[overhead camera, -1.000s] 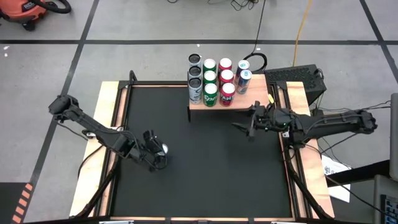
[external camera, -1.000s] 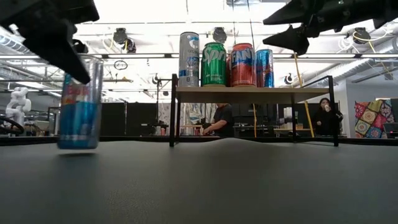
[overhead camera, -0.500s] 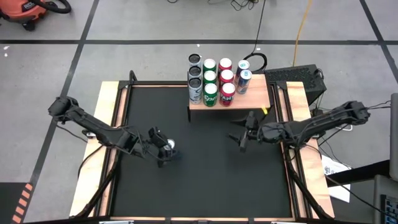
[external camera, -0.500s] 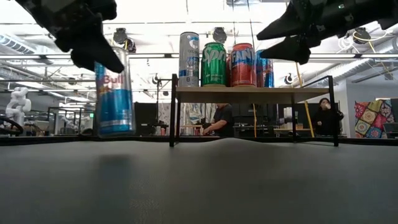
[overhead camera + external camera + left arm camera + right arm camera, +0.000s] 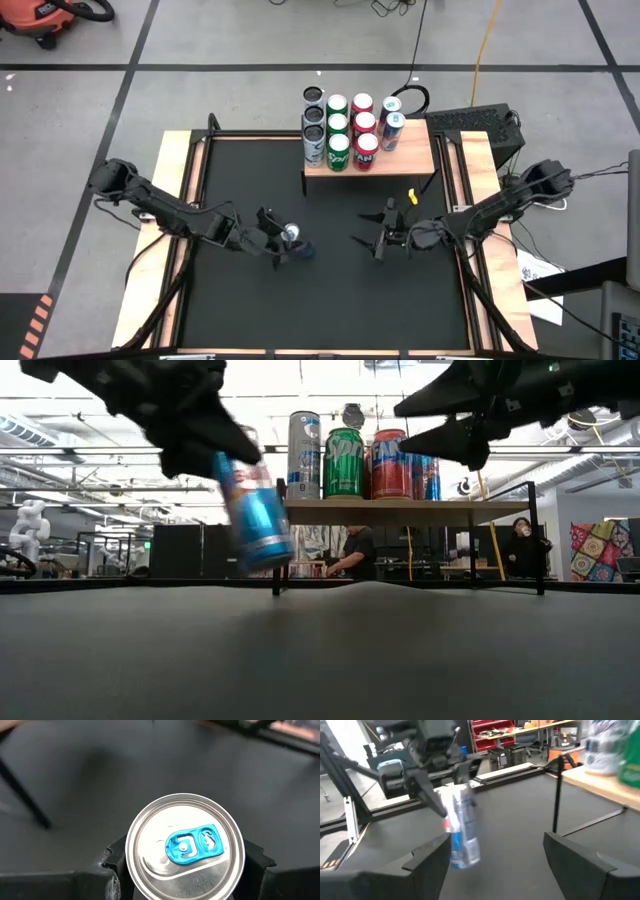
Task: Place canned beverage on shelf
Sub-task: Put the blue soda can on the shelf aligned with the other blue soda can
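The left hand (image 5: 283, 240) sits nearest, just on the near side of the middle of the table (image 5: 330, 310), toward its left half. Its fingers (image 5: 112, 865) are clamped on a blue and silver can (image 5: 252, 510), one pressed to each side of the body just under the rim. In the left wrist view the can's silver lid with its blue pull tab faces the camera. In the low view the can hangs clear of the table surface and is tilted, its top leaning toward the left edge.

Beside it, toward the right edge and at about the same depth, the right hand (image 5: 368, 238) hovers above the table, its fingers (image 5: 427, 855) spread wide apart and gripping nothing. It points at the held can, with open table between them.

Farther back, at the middle of the far edge, stands the shelf (image 5: 410, 150), its wooden top on thin black legs. A cluster of upright cans (image 5: 348, 130) fills the left part of its top: silver, green, red and blue ones. The right part of the plank is bare.

Beyond the table, in the low view, two people (image 5: 522, 545) sit in the room behind.
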Tool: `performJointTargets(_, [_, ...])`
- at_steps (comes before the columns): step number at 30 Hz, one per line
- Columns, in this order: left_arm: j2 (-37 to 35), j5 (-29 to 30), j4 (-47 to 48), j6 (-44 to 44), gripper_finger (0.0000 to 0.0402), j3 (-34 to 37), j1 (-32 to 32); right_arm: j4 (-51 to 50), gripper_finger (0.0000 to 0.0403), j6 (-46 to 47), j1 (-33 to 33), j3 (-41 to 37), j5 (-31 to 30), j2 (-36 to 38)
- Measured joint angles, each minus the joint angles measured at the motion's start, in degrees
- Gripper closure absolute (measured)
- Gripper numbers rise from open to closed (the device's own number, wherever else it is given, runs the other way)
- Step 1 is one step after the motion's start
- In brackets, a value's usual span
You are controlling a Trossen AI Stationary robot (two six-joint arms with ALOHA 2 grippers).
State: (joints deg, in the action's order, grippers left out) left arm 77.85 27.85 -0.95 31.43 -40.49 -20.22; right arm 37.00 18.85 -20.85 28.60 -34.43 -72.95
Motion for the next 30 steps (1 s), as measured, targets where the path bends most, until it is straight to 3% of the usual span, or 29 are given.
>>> performJointTargets(7, [6.61, -2.58, -11.97, -4.82, 0.0178, -0.85, 3.28, 11.27, 0.0102, 0.02, -0.29, 0.64, 3.18, -11.34])
performJointTargets(15, [13.5, -5.29, -12.8, -12.58, 0.0178, -7.72, 3.86, 5.53, 0.0102, -1.06, -0.17, 10.37, 4.58, -22.36])
performJointTargets(30, [14.11, -6.6, -13.98, -16.18, 0.0178, -10.64, 3.86, 2.09, 0.0114, -0.29, 2.1, 13.97, 6.79, -25.24])
